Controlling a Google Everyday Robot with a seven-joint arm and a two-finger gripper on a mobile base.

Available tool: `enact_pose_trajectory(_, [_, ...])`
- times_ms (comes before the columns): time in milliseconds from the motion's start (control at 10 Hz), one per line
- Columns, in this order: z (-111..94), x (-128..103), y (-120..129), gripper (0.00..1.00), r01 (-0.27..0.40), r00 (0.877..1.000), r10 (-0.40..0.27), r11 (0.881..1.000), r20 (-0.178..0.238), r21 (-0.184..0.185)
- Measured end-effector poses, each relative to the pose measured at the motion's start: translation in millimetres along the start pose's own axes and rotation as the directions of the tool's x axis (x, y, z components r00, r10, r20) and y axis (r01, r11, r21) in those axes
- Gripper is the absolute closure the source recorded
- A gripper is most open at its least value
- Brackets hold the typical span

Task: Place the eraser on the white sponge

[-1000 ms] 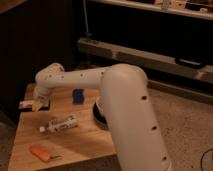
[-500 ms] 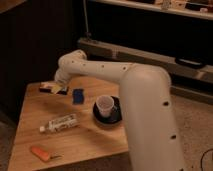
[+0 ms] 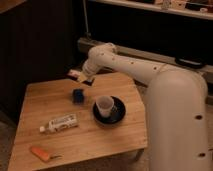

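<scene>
So the big white robot arm (image 3: 172,110) is reaching across the light wooden table (image 3: 45,97) from the right, and I'd say it's sitting in the carry step: object picked, not yet delivered.

The two-finger gripper (image 3: 82,78) is hanging in the air over the far side of the table, up and slightly behind the target. Its fingers are pinching the flat dark eraser (image 3: 74,75), which is poking out to the left of them, well off the wood. It's looking like a slim dark bar with a pale face and a reddish bit at the end, roughly level, maybe tilting a touch.

The small squarish sponge (image 3: 78,95) is looking dark blue here, lying flat on the table just below the gripper and clear of everything else. The round black plate (image 3: 119,116) with the white plastic cup (image 3: 104,106) on it is sitting just to its right. The white labelled oblong pack (image 3: 59,123) is lying well in front.

Next move, I'm guessing: bring the eraser a bit forward, lower it straight down onto the block, then let go. The block is smaller than the bar, so centring it is going to matter or it's tipping off.
</scene>
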Motion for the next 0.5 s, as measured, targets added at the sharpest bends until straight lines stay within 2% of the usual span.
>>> enact_pose_trajectory(200, [-4,23,-17,1.00,-0.029,0.999,0.029,0.999,-0.022,0.017])
enact_pose_trajectory(500, [9,24,-6,1.00,-0.047,0.998,0.048,0.999,-0.033,0.016])
